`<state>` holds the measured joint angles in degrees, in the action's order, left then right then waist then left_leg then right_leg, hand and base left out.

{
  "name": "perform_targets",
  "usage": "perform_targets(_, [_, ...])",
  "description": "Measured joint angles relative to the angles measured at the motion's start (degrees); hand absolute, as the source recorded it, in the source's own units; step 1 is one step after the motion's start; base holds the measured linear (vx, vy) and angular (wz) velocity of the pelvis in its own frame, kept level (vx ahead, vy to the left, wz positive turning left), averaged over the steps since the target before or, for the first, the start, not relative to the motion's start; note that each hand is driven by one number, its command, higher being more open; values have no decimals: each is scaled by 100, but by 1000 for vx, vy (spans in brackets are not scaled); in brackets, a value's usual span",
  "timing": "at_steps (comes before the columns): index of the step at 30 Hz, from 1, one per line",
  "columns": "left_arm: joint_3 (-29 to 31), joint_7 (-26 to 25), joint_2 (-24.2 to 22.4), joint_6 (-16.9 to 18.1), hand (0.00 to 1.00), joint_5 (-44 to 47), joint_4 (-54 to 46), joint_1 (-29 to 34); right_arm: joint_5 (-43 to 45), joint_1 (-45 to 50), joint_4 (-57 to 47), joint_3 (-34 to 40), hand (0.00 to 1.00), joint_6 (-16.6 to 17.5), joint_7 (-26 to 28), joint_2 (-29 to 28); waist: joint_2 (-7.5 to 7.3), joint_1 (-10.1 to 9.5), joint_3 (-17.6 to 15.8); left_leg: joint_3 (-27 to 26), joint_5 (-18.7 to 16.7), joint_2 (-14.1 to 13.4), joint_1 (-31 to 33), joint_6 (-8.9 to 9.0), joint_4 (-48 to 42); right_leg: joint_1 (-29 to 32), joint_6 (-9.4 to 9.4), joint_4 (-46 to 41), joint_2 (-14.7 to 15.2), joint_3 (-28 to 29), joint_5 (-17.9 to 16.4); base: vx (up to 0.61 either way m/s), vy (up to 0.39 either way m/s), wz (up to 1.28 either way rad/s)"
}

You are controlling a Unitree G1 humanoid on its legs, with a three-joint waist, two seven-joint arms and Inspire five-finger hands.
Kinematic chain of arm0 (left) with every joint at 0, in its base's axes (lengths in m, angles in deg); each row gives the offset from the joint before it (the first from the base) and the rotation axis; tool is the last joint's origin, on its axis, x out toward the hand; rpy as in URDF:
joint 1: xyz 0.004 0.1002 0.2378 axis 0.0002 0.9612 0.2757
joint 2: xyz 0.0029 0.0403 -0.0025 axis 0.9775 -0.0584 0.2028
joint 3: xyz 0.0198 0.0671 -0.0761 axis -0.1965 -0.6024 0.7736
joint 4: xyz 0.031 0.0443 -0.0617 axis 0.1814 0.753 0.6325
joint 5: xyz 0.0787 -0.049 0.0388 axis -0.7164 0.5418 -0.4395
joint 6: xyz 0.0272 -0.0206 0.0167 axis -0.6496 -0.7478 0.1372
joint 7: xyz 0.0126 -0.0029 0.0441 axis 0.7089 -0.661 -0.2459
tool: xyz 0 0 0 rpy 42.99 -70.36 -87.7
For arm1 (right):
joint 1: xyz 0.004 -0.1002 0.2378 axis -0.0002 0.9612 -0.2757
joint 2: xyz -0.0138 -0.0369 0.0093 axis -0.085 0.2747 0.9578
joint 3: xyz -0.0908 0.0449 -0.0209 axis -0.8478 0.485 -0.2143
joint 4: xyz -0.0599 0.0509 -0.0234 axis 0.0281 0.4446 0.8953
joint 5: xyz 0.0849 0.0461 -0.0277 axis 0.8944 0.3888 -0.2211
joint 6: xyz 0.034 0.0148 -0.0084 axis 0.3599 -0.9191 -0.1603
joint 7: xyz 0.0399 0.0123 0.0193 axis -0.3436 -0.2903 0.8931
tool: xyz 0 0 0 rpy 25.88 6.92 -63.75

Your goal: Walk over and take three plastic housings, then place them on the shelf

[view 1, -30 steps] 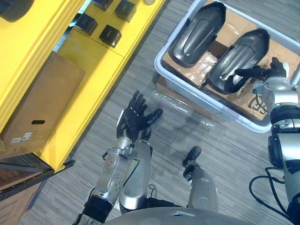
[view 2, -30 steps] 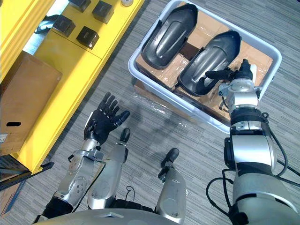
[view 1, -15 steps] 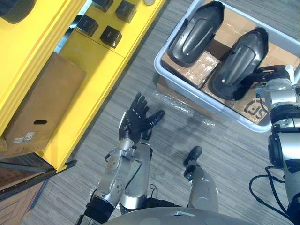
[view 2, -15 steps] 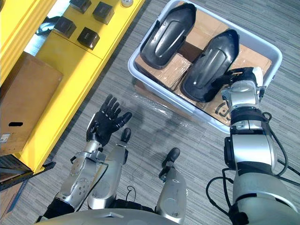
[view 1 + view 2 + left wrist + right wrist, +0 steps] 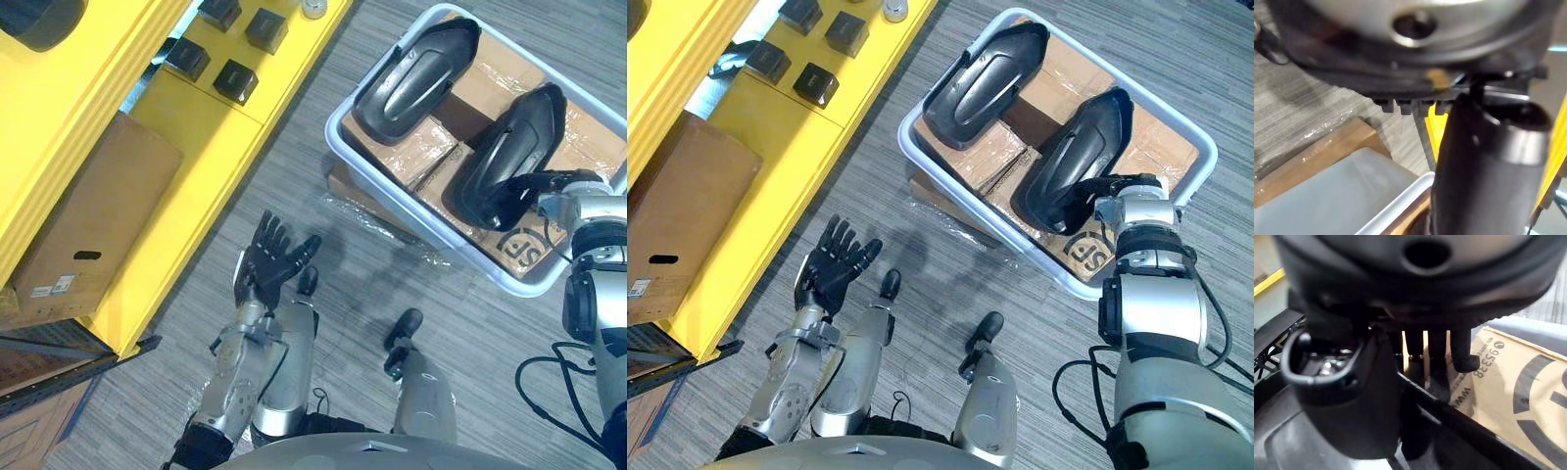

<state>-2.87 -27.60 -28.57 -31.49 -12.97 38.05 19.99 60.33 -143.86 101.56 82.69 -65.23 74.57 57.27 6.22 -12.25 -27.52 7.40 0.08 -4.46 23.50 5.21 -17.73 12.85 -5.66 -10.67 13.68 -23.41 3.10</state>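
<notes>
A grey striped carpet (image 5: 294, 186) covers the floor. Along its left side a yellow metal shelf (image 5: 196, 122) is seen, on which small black cubes (image 5: 235, 80) and a flat brown cardboard box (image 5: 93, 220) are set. To the right, a pale plastic bin (image 5: 423, 227) is placed on the carpet. It is lined with taped cardboard parcels (image 5: 421, 162). Two dark grey, elongated plastic housings are laid on them side by side: the farther housing (image 5: 411, 78) lies untouched, well apart from both hands. The nearer housing (image 5: 509, 152) is gripped at its lower end by the right hand (image 5: 544, 184). In the right wrist view its rim is pinched between the curled fingers (image 5: 1459, 352) and the thumb (image 5: 1347, 396). The left hand (image 5: 269, 264) is held over the carpet beside the shelf, fingers spread wide, with nothing in it.
</notes>
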Motion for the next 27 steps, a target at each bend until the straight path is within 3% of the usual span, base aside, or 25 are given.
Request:
perform_targets(4, [6, 86, -4, 105, 100, 1, -33, 174, -62, 21, 216, 189, 0, 299, -396, 75, 73, 10, 20, -12, 16, 55, -36, -24, 13, -48, -75, 31, 48, -1, 49, -16, 22, 3])
perform_targets(9, [45, 266, -11, 138, 100, -70, -447, 358, -524, 268, 252, 206, 0, 760, -1483, 76, 147, 123, 13, -83, 37, 89, -259, -53, 148, -257, -116, 197, 74, -1, 110, 7, 6, -2])
perform_targets(13, [127, 522, -1, 213, 100, -149, -895, 565, -890, 866, -1100, 254, 0, 1145, -2257, 229, 137, 349, 6, -156, 44, 64, -553, -62, 310, -533, -137, 425, 35, 16, 175, 37, -4, -8])
perform_targets(14, [186, 606, -5, 212, 100, -370, -1062, 619, -1108, 1113, -1659, 255, 0, 1380, -2384, 380, 134, 390, 3, -187, 43, 40, -638, -61, 371, -608, -129, 507, 8, 17, 219, 45, -18, -17])
perform_targets(20, [544, 1133, 20, 192, 100, -816, -1696, 627, -2078, 2381, -4023, 468, 0, 2290, -2988, 325, -134, 635, 77, -377, 38, -83, -1466, 2, 883, -1240, -111, 813, -109, 24, 238, 78, -46, -13])
perform_targets(23, [529, 1533, 125, -125, 100, -961, -1879, 445, -2674, 3046, -4586, 517, 0, 2637, -3084, -315, -403, 759, 459, -516, 59, -118, -1749, 33, 1210, -1394, -113, 997, -141, 53, 239, 101, -31, -15])
perform_targets(27, [260, 1789, 124, -704, 100, -996, -1871, 87, -3123, 3625, -4846, 492, 0, 2797, -3023, -956, -528, 803, 943, -730, 75, -131, -2068, 42, 1510, -1508, -137, 1102, -139, 151, 253, 113, -16, -21])
